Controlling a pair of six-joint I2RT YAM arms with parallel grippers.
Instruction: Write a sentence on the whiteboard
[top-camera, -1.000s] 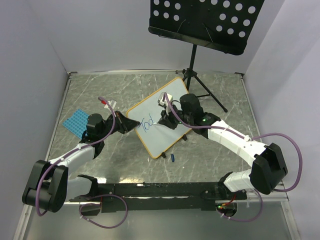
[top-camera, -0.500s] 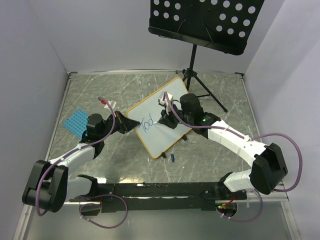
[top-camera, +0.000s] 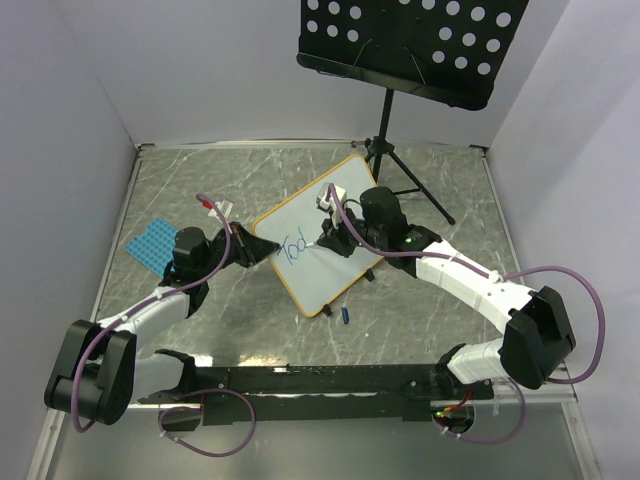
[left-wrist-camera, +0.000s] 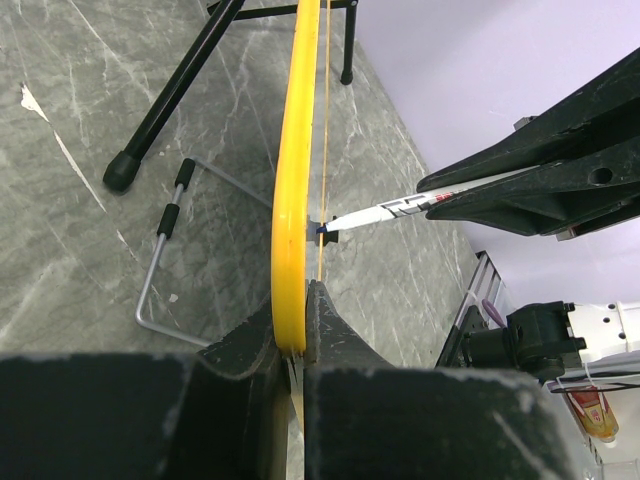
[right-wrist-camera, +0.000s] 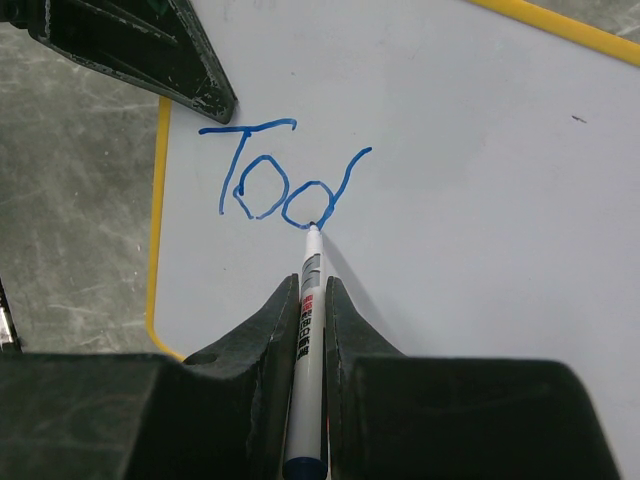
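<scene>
While left gripper (top-camera: 264, 250) clamps whiteboard (top-camera: 316, 282) edge, right gripper (top-camera: 328, 241) grasps marker (right-wrist-camera: 311, 264); music stand (top-camera: 410, 40) behind.

I see a whiteboard (right-wrist-camera: 480, 150), smooth glossy white framed in yellow plastic, on a grey marble-look table (top-camera: 250, 180).

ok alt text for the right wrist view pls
The right gripper pinches a marker in its jaws, tip touching the whiteboard at the foot of the d in blue handwritten "Tod". The left gripper overlaps the board's yellow-framed edge, top left.
</scene>
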